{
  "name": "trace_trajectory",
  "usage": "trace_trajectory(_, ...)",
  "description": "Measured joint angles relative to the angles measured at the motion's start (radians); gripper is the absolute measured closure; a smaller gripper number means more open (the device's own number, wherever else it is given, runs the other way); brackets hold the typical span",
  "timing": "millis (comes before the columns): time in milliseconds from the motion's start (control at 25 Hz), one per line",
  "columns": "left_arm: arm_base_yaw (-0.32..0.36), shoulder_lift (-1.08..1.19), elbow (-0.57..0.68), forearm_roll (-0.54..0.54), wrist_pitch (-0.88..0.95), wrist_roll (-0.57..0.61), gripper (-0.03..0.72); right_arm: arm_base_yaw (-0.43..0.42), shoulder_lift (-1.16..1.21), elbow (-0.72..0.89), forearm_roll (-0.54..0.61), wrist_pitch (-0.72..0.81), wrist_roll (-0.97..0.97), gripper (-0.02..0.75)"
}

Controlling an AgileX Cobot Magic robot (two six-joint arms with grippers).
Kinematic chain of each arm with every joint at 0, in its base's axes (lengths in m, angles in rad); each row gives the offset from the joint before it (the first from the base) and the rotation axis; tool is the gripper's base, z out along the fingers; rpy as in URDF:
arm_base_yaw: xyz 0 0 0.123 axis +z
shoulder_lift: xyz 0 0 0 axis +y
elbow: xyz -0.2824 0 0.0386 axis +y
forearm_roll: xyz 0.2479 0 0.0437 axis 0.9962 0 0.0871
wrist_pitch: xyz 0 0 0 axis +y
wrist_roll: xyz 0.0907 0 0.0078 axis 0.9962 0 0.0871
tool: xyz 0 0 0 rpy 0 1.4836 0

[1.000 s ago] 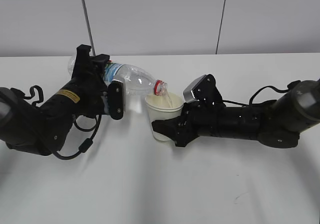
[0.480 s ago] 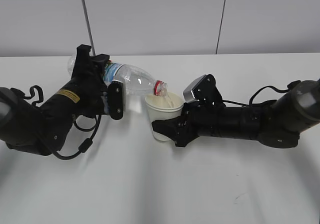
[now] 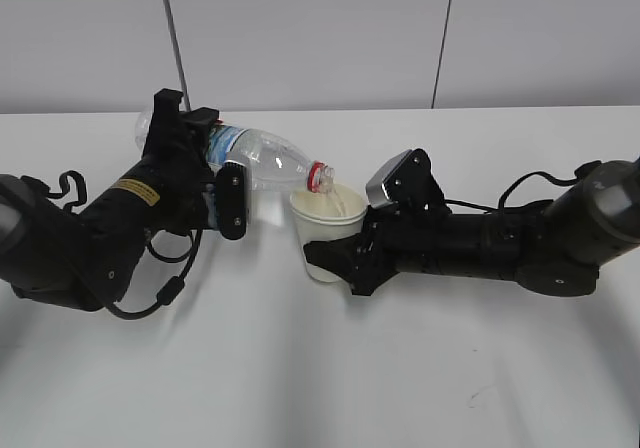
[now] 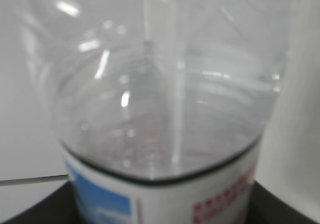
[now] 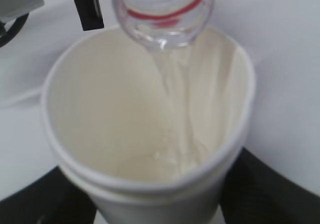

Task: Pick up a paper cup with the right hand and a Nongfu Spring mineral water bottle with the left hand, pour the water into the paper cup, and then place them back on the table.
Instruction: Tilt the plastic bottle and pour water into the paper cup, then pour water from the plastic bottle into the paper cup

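Observation:
My left gripper is shut on the Nongfu Spring bottle, held tilted nearly flat above the table, its red-ringed mouth over the cup's rim. The bottle's clear wall and label fill the left wrist view. My right gripper is shut on the cream paper cup, held upright just off the white table. In the right wrist view the bottle mouth hangs over the cup, and a thin stream of water runs down into it.
A grey panelled wall stands behind the table's far edge. Both black arms lie low across the tabletop, the left arm at the left and the right arm at the right. White tabletop stretches in front of them.
Nothing has visibly moved; the bottle stays tilted over the cup and the water keeps running.

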Motion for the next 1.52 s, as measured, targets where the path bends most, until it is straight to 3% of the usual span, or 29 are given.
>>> trace_trajectory(1520,0.0,0.0,0.0,-0.002,-0.001,0.015,0.315,0.0,0.0,0.0,0.021,0.005,-0.087,0.256)
